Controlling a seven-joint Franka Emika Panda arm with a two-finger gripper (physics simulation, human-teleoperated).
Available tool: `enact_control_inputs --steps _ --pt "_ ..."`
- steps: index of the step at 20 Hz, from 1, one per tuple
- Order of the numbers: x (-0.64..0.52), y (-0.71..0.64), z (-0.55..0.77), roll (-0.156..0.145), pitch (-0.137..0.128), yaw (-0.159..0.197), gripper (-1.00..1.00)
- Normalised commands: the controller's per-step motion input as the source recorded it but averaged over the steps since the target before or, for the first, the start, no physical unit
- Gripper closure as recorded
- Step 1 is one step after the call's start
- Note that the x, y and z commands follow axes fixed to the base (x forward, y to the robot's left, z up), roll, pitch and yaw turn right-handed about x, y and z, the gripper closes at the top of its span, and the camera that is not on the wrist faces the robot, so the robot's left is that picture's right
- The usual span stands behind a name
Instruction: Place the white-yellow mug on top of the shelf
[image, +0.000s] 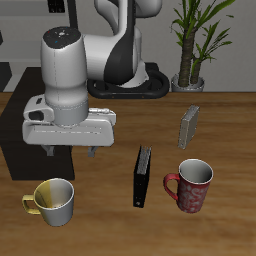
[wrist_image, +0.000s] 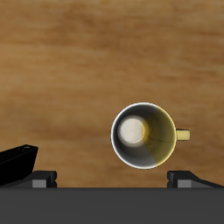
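Just beyond the white-yellow mug (image: 54, 200), farther from the counter's (image: 110, 215) front edge, I am hanging with my jaws spread wide and holding nothing. The mug is standing upright on the bare wood, its yellow handle (wrist_image: 182, 135) sticking out sideways, and the shelf (image: 22, 140) is sitting well behind the mug, partly hidden by my arm. In my wrist view the mug (wrist_image: 143, 136) is lying off centre, so I judge I should be sliding forward until the rim sits between my fingertips (wrist_image: 45, 181). I would be gripping the wall opposite the handle, coming straight down so nothing tips. The red mug (image: 193, 186) and thin black book (image: 142, 176) are standing well apart from the mug.
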Motion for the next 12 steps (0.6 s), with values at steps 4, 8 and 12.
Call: enact_control_inputs --steps 4,8,12 --pt "0.16 -0.02 -0.31 -0.014 0.032 -0.001 -1.00" --pt "0.16 -0.02 -0.34 -0.022 0.034 -0.003 -1.00" --pt "0.14 -0.02 -0.31 -0.017 0.033 -0.004 -1.00"
